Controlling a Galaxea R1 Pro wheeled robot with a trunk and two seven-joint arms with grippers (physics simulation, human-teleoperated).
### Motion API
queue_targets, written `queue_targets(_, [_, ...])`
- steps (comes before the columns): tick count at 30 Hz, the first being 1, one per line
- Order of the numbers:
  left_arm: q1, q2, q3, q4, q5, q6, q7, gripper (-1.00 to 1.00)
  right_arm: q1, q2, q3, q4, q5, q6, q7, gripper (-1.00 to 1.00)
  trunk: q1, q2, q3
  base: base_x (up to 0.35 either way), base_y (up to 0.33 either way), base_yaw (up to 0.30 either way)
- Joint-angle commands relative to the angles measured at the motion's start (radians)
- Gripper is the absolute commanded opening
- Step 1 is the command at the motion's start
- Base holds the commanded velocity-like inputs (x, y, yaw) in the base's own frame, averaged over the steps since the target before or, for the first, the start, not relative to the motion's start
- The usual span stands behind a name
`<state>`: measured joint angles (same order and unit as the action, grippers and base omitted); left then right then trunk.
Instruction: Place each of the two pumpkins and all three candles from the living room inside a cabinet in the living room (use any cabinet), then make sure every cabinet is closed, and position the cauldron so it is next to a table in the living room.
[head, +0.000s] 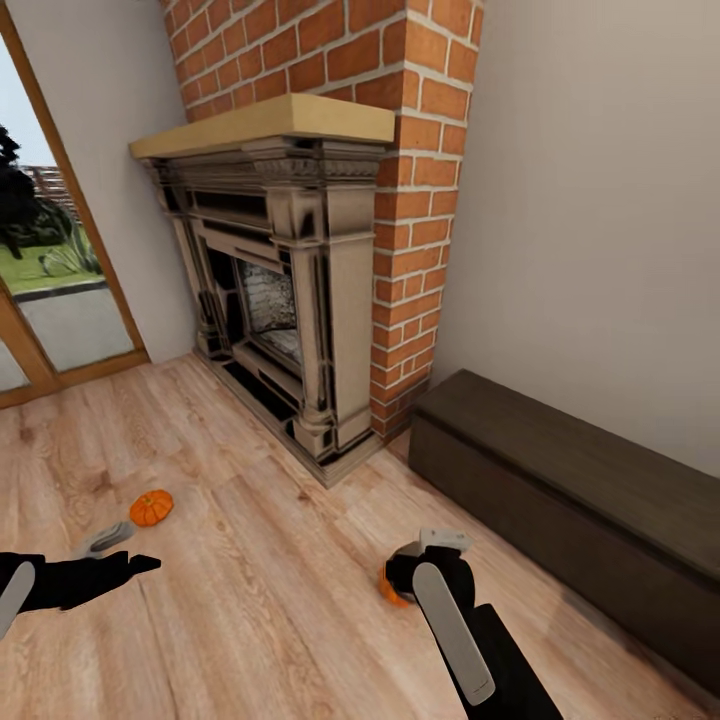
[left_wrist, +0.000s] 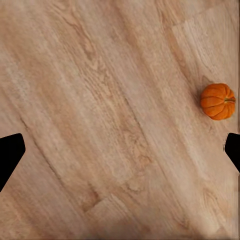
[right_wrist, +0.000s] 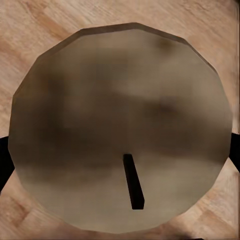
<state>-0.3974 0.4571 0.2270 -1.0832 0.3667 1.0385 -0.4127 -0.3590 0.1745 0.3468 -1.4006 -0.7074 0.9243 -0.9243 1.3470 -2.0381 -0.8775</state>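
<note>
Now, candle (right_wrist: 120, 120) to the cabinet (head: 560, 470)
Squeeze tight in closed right gripper (head: 430, 565), leave left gripper (left_wrist: 120, 150) wide open, go slow.

A red brick chimney (head: 400, 150) rises against pale plain walls (head: 600, 200). Set in it stands a dark carved fireplace (head: 290, 300) under a light wooden mantel (head: 270, 120) (the firebox is lined with pale brick). The floor (head: 250, 560) is light wood planks. At left, a wood-framed glass door (head: 50, 280) shows grass and daylight. A low dark unit (head: 580, 500) runs along the right wall.
</note>
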Motion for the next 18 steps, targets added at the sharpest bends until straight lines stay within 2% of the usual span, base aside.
queue_targets(1, [0.0, 0.0, 0.0, 0.0, 0.0, 0.0, 0.0, 1.0, 0.0, 0.0, 0.0, -0.003, -0.001, -0.001, -0.002, -1.0, -0.004, 0.007, 0.004, 0.0, 0.0, -0.183])
queue_targets(6, [0.0, 0.0, 0.0, 0.0, 0.0, 0.0, 0.001, 1.0, 0.0, 0.0, 0.002, -0.016, -0.002, -0.001, -0.002, -1.0, -0.023, 0.042, 0.027, 0.0, 0.0, -0.122])
queue_targets(15, [0.0, 0.0, -0.001, 0.0, 0.0, 0.0, 0.002, 1.0, 0.0, 0.0, 0.0, -0.074, 0.0, -0.003, -0.004, -1.0, -0.058, 0.105, 0.061, 0.0, 0.0, -0.037])
queue_targets(18, [0.0, 0.0, -0.001, 0.0, -0.001, 0.0, 0.002, 1.0, 0.0, 0.0, -0.031, -0.084, -0.002, -0.003, -0.004, -1.0, -0.069, 0.126, 0.073, 0.0, 0.0, -0.165])
